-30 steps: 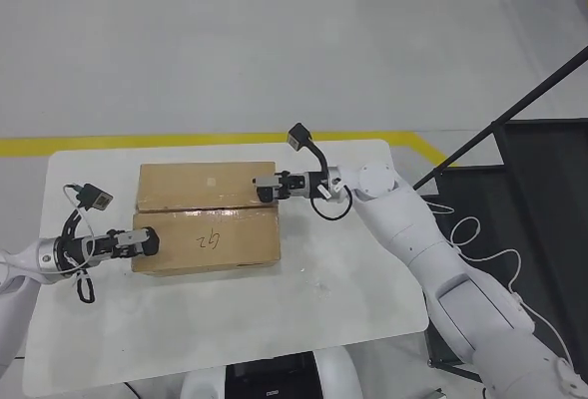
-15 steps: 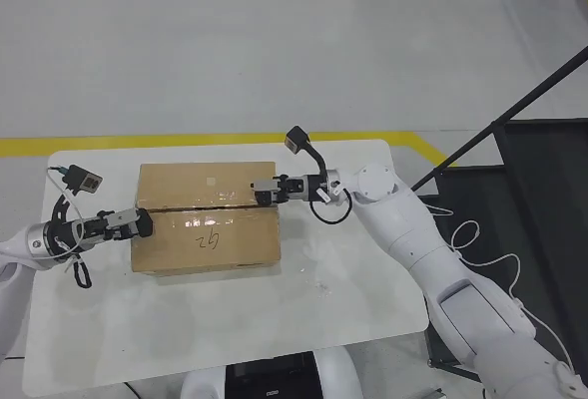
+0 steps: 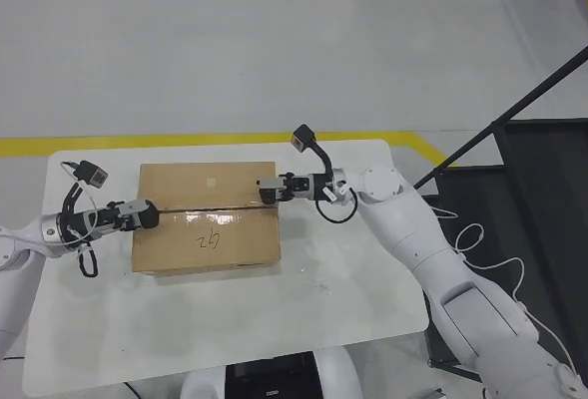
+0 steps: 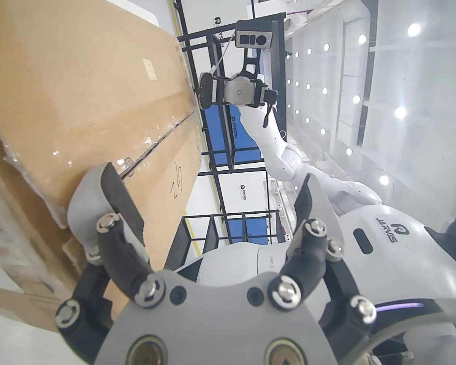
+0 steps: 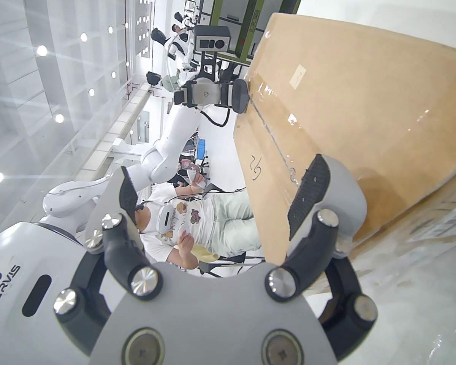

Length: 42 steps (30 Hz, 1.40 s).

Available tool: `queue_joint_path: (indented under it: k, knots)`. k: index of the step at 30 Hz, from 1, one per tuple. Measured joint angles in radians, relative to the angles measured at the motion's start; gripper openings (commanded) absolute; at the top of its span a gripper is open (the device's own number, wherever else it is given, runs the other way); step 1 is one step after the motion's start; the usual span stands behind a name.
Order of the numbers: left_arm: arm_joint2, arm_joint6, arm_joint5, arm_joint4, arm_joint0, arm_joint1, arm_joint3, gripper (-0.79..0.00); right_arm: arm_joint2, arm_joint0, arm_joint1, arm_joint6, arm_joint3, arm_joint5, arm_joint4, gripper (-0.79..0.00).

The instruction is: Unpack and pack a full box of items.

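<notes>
One worktop [image 3: 333,289], one box [image 3: 204,239], two hands; the box is shut, with one taped seam [image 3: 204,208] running along its top from hand to hand, one small label [image 3: 212,182] on the far flap and one pen mark [image 3: 208,239] on the near flap.

The left hand [image 3: 146,213] is at the box's left end, level with the seam, its fingers spread and holding nothing; one finger [image 4: 116,188] lies at the top edge just by the seam's end, the other [image 4: 307,199] stands free in the air; whether the first one touches the cardboard I cannot tell; behind this hand only a narrow strip of worktop runs to the left edge.

The box lies between the two hands, its far side close to the worktop's far edge.

The right hand [image 3: 265,190] is at the box's right end, just on the far side of the seam, likewise spread and holding nothing; one finger [image 5: 311,191] sits at the top edge, the other [image 5: 123,191] is clear of the box; behind this hand a wider stretch of worktop reaches the right edge, and a broad band runs along the near side.
</notes>
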Motion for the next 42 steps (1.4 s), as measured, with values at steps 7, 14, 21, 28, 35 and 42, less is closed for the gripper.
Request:
queue_joint_path:
  k: [7,14,21,28,35,42]
  knots:
    - [-0.001,-0.024,0.014,0.015,-0.004,0.000,0.023,0.000,0.049,-0.030,0.014,0.050,-0.057,0.029,0.089,0.000]
    - [-0.002,-0.028,0.013,0.012,-0.002,-0.001,0.027,0.000,0.172,-0.118,0.074,0.175,-0.164,0.134,0.051,0.000]
    - [-0.002,-0.028,0.013,0.012,-0.002,-0.001,0.027,0.000,0.257,-0.268,0.136,0.240,-0.314,0.299,-0.152,0.000]
    - [-0.002,-0.028,0.013,0.013,-0.002,-0.001,0.027,0.000,0.280,-0.392,0.174,0.278,-0.429,0.404,-0.321,0.000]
    - [-0.002,-0.028,0.013,0.013,-0.002,-0.001,0.027,0.000,0.265,-0.478,0.199,0.308,-0.514,0.416,-0.465,0.000]
    - [-0.002,-0.028,0.013,0.013,-0.002,-0.001,0.027,0.000,0.227,-0.503,0.207,0.215,-0.503,0.428,-0.579,0.000]
